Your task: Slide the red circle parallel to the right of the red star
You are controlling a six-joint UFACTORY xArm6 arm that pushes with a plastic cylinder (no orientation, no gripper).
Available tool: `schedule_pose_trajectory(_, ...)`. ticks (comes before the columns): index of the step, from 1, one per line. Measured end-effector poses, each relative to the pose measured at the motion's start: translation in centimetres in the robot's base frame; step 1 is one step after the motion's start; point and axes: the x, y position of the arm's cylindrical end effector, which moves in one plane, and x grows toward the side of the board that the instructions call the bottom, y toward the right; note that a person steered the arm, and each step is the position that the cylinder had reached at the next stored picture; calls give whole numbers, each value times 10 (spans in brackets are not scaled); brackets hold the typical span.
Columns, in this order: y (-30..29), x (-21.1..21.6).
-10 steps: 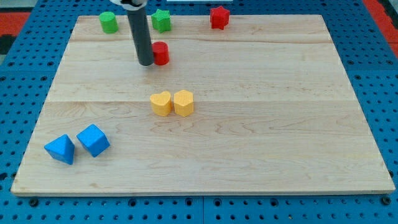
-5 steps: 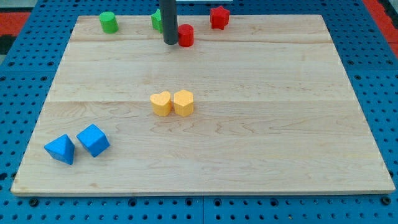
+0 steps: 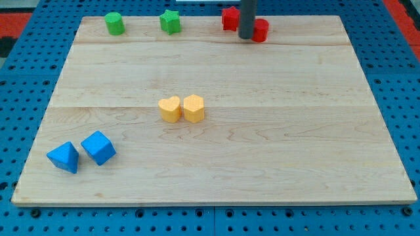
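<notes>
Moved: red circle (image 3: 260,30) pushed rightward past the red star (image 3: 229,18) | Now: just right of it, tip (image 3: 246,37) touching its left | No fingers | Advice: ease slightly upward, level.

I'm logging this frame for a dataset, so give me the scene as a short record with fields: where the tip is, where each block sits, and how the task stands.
tip: my tip at the view's top, between the two red blocks
red circle: just right of my tip, touching the rod
red star: left of the rod, partly hidden
green blocks: cylinder and star, top left
yellow blocks: heart and hexagon, side by side, centre
blue blocks: two, bottom left
task state: circle right of star, slightly lower
</notes>
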Motion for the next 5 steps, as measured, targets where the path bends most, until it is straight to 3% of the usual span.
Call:
schedule_pose_trajectory(3, 23, 11)
schedule_pose_trajectory(5, 38, -19)
